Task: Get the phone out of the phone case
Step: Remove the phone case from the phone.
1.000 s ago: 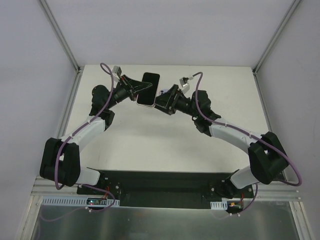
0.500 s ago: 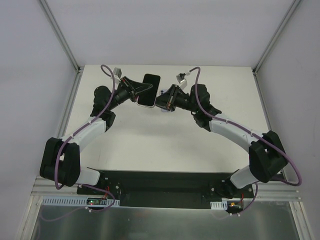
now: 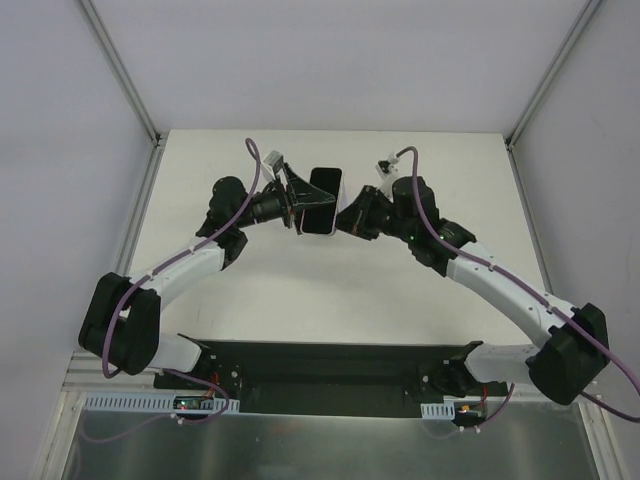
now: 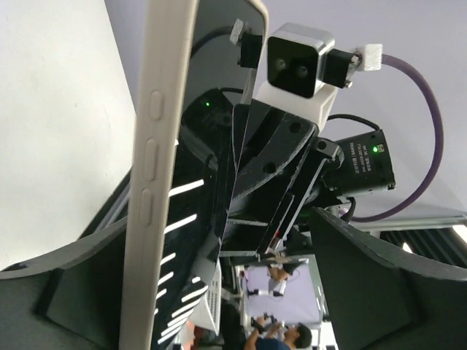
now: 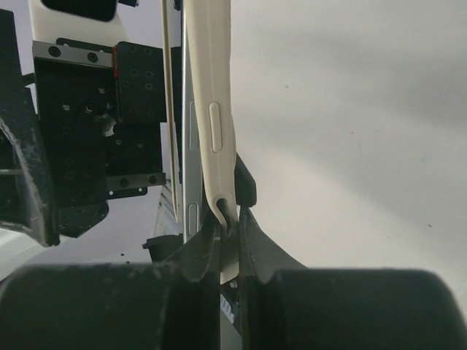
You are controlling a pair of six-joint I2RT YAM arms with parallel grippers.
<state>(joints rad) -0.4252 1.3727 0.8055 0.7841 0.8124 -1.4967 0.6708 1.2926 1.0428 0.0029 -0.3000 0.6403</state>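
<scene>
The phone (image 3: 322, 198), dark screen up in its cream phone case, hangs above the far middle of the table between both grippers. My left gripper (image 3: 300, 208) is open. In its wrist view the cased phone (image 4: 157, 168) stands edge-on between the wide-apart fingers, close to the left finger (image 4: 66, 292). My right gripper (image 3: 347, 218) is shut on the case. Its wrist view has both fingertips pinching the cream phone case edge (image 5: 213, 109) at the bottom corner (image 5: 230, 219). The phone's silver side (image 5: 191, 160) shows beside the case, partly apart from it.
The white table (image 3: 440, 180) is walled by grey panels with metal posts at the back corners (image 3: 155, 135). The right arm's wrist camera (image 4: 299, 62) and purple cable (image 4: 430, 146) sit just beyond the phone. Both arm bases are bolted to the black plate (image 3: 320, 365) at the near edge.
The right gripper shut on the case edge. The left gripper then opened off the phone. Both grippers and the phone shifted right and nearer.
</scene>
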